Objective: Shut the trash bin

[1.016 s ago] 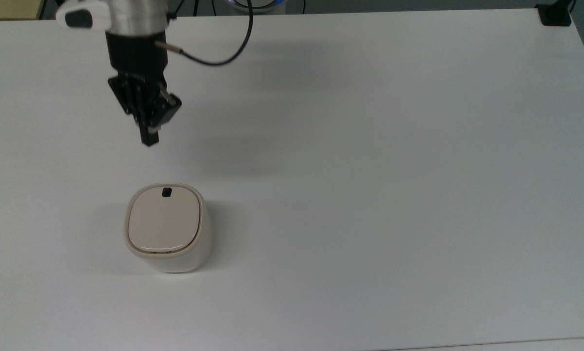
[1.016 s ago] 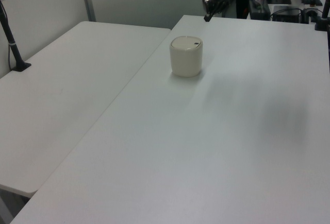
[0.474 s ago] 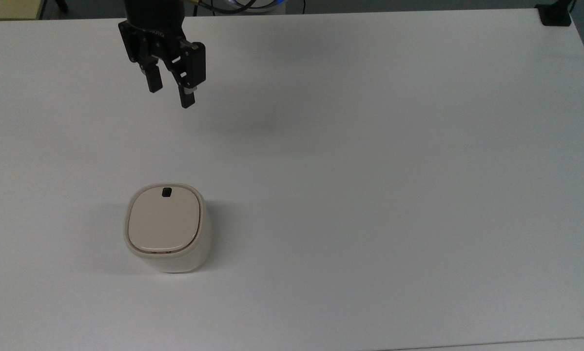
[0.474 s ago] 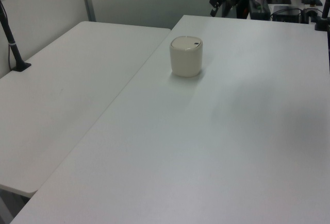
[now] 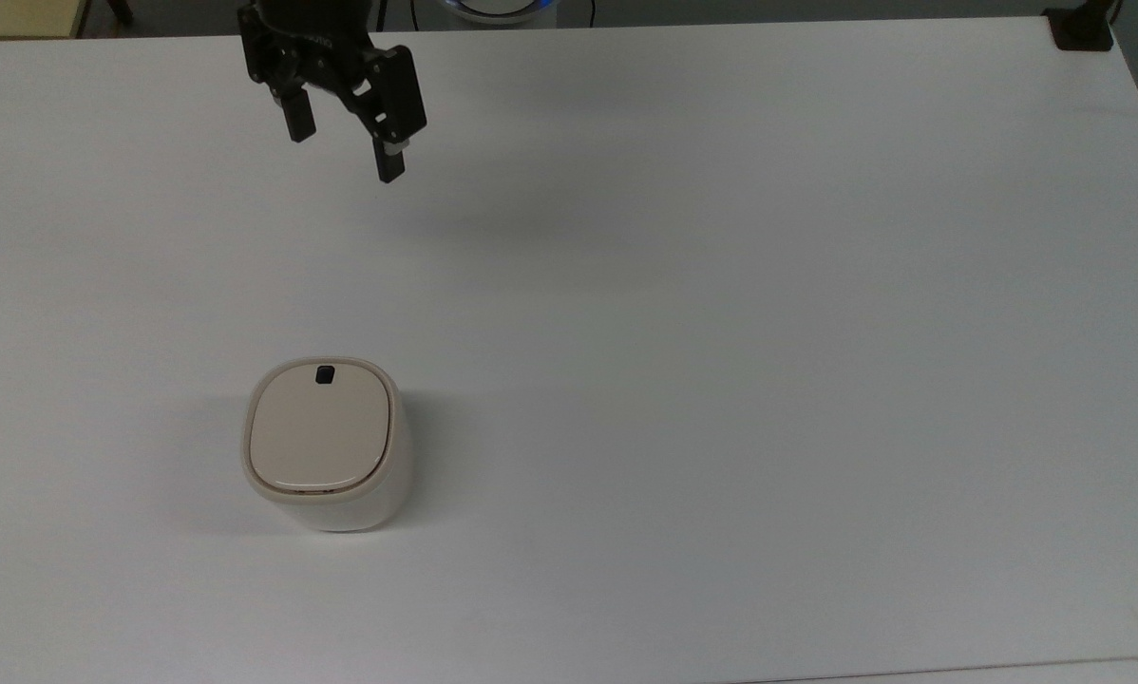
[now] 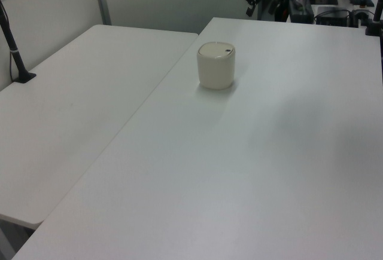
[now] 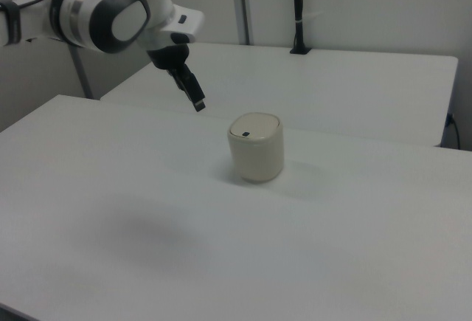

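The cream-beige trash bin [image 5: 322, 443] stands on the white table [image 5: 721, 332] at the top view's lower left. Its flat lid lies down on the rim, with the small black latch mark [image 5: 324, 375] at the lid's far edge. The bin also shows in the left view [image 6: 216, 66] and the right view [image 7: 256, 147]. My black gripper [image 5: 344, 147] hangs open and empty in the air, well beyond the bin toward the top view's top. It appears near the table's far end in the left view [image 6: 259, 4] and up and to the left of the bin in the right view [image 7: 196, 102].
A black clamp [image 5: 1082, 28] sits on the table's corner at the top view's top right. A second white table [image 6: 78, 104] adjoins on the left view's left, carrying a black post [image 6: 13, 48]. Dark equipment [image 6: 335, 0] stands past the far edge.
The gripper went from shut to open, turned, and drew back from the bin toward the top view's top. The bin and its lid have not moved.
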Robot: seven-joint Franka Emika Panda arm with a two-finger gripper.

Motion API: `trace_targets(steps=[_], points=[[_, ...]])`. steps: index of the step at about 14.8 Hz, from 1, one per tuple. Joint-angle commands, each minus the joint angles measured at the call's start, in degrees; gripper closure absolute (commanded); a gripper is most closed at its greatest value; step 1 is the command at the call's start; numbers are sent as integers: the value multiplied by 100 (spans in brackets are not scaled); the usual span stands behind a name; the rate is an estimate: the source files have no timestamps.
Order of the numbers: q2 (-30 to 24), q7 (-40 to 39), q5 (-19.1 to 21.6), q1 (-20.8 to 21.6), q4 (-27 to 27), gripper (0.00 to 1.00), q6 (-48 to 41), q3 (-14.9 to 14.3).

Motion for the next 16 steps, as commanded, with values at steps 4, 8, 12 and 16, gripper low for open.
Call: trace_targets(steps=[4,8,12,16], points=[[-770,-915,48,295,-81,0,-1525,147],[-868,-2269,-57,489,-37,0,-2107,165],[-772,-2694,-285,454,-28,0,-2187,244],[-745,-2703,-453,480,-37,0,-2187,270]])
